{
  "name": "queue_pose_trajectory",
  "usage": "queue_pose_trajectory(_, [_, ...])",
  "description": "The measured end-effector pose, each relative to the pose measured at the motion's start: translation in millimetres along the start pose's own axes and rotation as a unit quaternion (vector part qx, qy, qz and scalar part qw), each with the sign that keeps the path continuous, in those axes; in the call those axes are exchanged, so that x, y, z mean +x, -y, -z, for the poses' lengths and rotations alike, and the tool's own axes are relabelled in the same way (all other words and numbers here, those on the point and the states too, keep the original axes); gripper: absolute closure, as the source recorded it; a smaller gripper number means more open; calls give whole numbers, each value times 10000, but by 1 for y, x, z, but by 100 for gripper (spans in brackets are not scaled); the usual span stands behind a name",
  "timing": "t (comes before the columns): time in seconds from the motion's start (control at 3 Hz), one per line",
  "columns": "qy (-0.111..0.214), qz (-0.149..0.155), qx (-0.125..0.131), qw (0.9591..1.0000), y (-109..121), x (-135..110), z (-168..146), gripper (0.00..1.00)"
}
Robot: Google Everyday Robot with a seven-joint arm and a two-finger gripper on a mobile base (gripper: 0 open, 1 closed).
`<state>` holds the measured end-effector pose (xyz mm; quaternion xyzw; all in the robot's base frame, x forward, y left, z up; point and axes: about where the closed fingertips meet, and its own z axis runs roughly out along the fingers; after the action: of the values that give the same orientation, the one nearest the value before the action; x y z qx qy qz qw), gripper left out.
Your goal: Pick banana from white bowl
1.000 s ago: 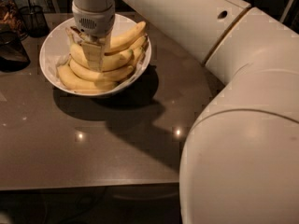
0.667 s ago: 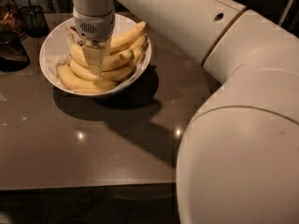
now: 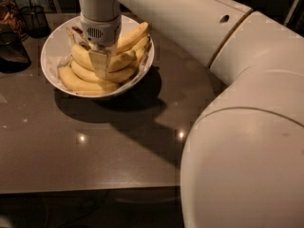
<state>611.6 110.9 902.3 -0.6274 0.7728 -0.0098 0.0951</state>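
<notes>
The white bowl stands on the dark table at the back left and holds a bunch of yellow bananas. The banana, plump and pale yellow, lies on the bunch's left side with its long stem pointing up and left. My gripper is lowered straight down into the bowl. It sits in the middle of the bunch, just right of that banana and touching the fruit. Its wrist housing hides the centre of the bunch.
A dark glass jar and a black mesh cup stand at the back left, beside the bowl. A dark object lies left of the bowl. My arm's large white elbow fills the right side. The table's front edge runs across the bottom.
The gripper stays down in the bowl on the bunch. The arm's elbow has swung slightly left and nearer the camera. The bananas have not visibly moved.
</notes>
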Motion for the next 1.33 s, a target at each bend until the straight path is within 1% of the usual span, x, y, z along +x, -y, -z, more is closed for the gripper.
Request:
queue_pose_trajectory(0.33, [23,-48,68,10000,1,5,2,87])
queue_pose_trajectory(0.67, [23,-48,68,10000,1,4,3,100])
queue_pose_trajectory(1.0, [25,-48,68,10000,1,4,3,100])
queue_pose_trajectory(1.33, [216,23,33,9998,-3,2,18,100])
